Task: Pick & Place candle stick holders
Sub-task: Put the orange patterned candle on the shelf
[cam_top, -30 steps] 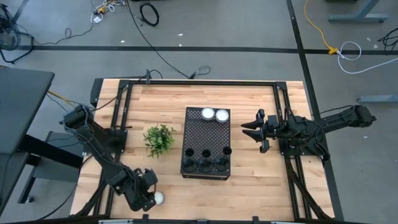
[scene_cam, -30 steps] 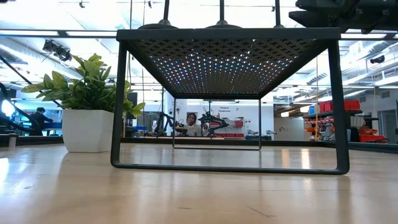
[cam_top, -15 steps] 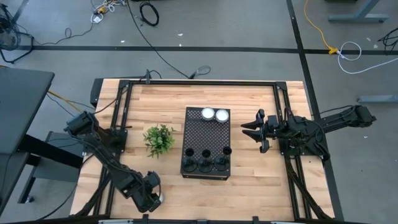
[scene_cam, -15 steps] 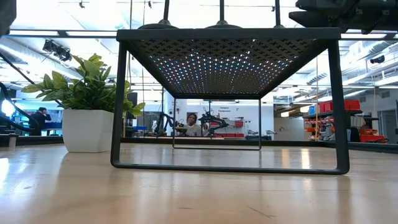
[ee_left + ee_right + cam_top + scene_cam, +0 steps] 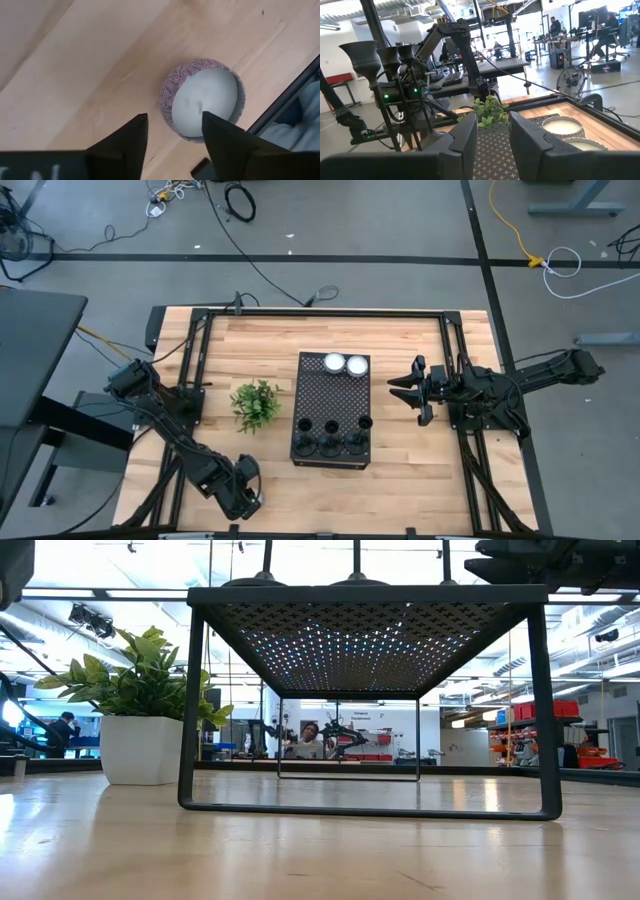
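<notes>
Three slim black candle stick holders stand by their round bases in a row on the near end of the black perforated box. Their cup tops show in the right wrist view. My left gripper is open near the table's front edge, pointing down over a small white round candle on the wood. Its fingers stand above the candle's near part; I cannot tell whether they touch it. My right gripper is open and empty, level, just right of the box.
Two white candles sit on the box's far end. A small green plant in a white pot stands left of the box. Black frame rails run along the table's far, left and right sides.
My left gripper has moved down a little, over the white candle by the front edge. In the high view the candle is now hidden under the gripper. The right arm has kept still.
</notes>
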